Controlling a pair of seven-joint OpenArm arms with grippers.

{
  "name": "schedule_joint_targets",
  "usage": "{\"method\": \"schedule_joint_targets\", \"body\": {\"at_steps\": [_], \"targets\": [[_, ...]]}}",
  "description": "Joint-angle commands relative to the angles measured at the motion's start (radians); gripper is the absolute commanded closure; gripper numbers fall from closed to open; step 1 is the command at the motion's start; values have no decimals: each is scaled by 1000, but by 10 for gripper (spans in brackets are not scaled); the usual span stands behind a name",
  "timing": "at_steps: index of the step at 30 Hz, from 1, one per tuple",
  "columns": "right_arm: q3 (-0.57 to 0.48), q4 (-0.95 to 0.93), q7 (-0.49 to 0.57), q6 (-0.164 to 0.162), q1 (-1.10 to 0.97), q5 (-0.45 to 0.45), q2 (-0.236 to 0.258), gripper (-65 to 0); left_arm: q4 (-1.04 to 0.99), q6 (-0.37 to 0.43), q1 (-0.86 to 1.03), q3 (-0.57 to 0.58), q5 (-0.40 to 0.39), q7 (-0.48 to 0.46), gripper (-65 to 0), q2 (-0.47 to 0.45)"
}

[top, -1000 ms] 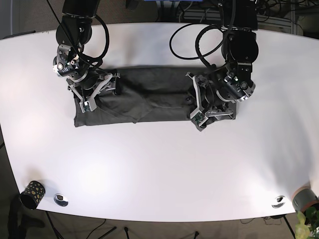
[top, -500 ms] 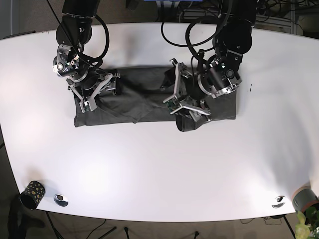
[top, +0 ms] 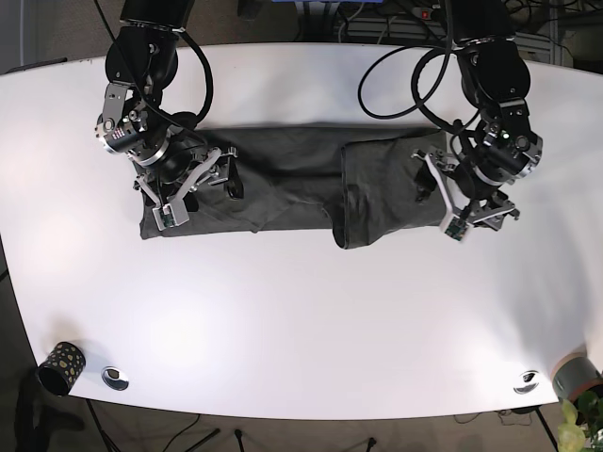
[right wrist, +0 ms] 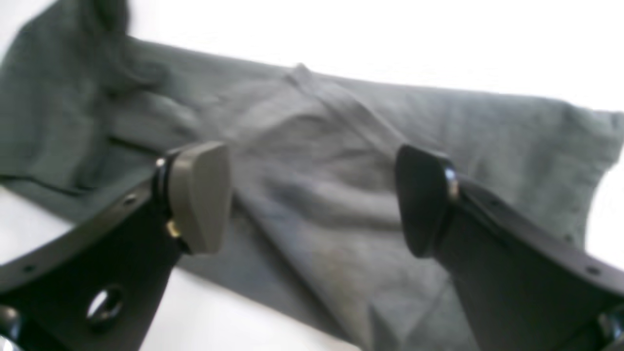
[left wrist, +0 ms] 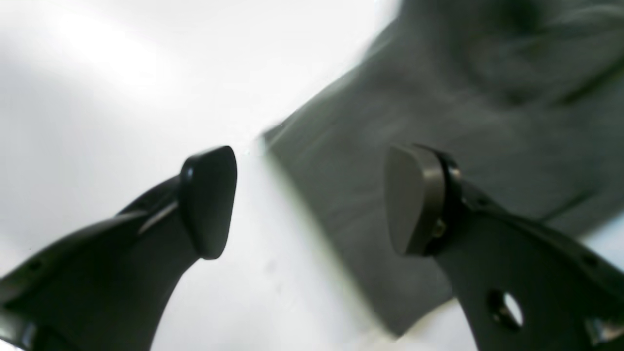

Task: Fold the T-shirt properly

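The dark grey T-shirt [top: 283, 179] lies in a long band across the far half of the white table [top: 301, 320]. Its right end is folded over as a flap [top: 391, 193] with a corner hanging toward the front. My left gripper [top: 448, 202] is open and empty just above the shirt's right edge; in the left wrist view it [left wrist: 312, 200] hovers over the cloth's edge [left wrist: 438, 97]. My right gripper [top: 193, 193] is open and empty over the shirt's left end; in the right wrist view it [right wrist: 312, 195] hovers above wrinkled cloth [right wrist: 317, 146].
A patterned cup [top: 60, 363] stands at the front left corner. Small round metal fittings [top: 115, 378] [top: 526, 380] sit near the front edge. A pot with a plant [top: 577, 379] is at the front right corner. Cables hang behind the table.
My left gripper carried the shirt's right end toward the middle, let it go and drew back to the right. The flap now lies folded over. My right gripper shifted slightly.
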Motion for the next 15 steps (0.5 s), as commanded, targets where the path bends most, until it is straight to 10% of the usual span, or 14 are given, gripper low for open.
{"method": "schedule_joint_targets", "body": {"at_steps": [1,7,15], "targets": [[2,24,1,22,23,73,4,-499,-11,2,-18,-55,-15,-14,-439,-18],[-60,2,-63,108,42,147,-31,-499,-63,2,-20,-190,-38,-14,-439,-65],[-255,-111,-66,105,73,144,-57,-496,-112,2,-12,-261,-146,-14,-439,-189]]}}
